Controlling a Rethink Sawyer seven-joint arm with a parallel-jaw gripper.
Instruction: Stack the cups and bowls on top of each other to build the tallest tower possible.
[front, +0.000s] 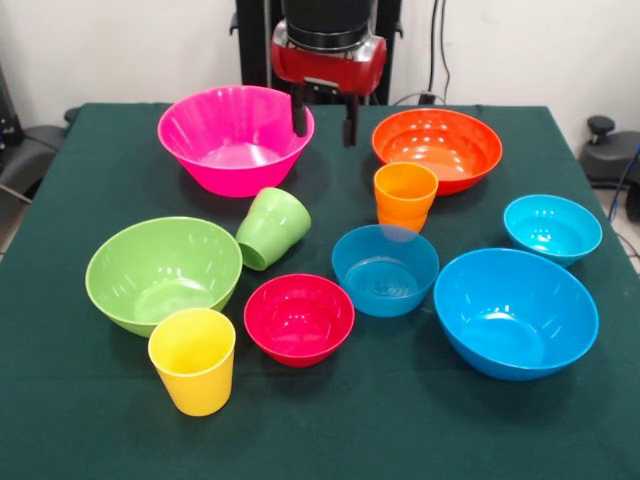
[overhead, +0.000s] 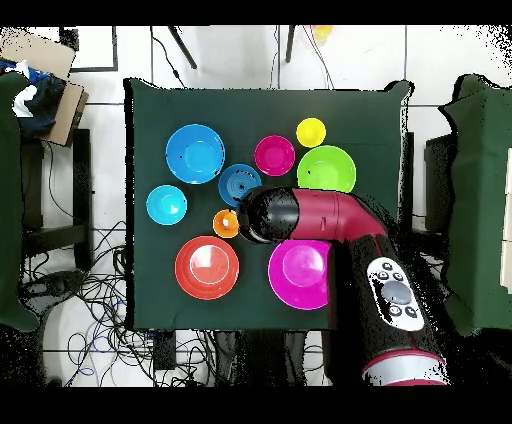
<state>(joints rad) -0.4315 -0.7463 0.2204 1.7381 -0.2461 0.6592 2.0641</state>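
Note:
My gripper (front: 323, 120) hangs open and empty above the gap between the large pink bowl (front: 236, 138) and the large orange bowl (front: 437, 148). An orange cup (front: 405, 196) stands upright in front of the orange bowl. The green cup (front: 272, 228) lies tilted on its side beside the light green bowl (front: 164, 273). Nearest the front edge stands the yellow cup (front: 193, 360). A red bowl (front: 299, 318), a mid-size blue bowl (front: 385, 269), a small cyan bowl (front: 552, 228) and a large blue bowl (front: 515, 312) sit apart, none stacked. In the overhead view the arm (overhead: 300, 215) hides the gripper and the green cup.
Everything rests on a dark green cloth-covered table (front: 90, 430). Overhead, cables (overhead: 90, 300) trail on the floor at the left, and green-draped furniture (overhead: 480, 200) stands close to the table's right side.

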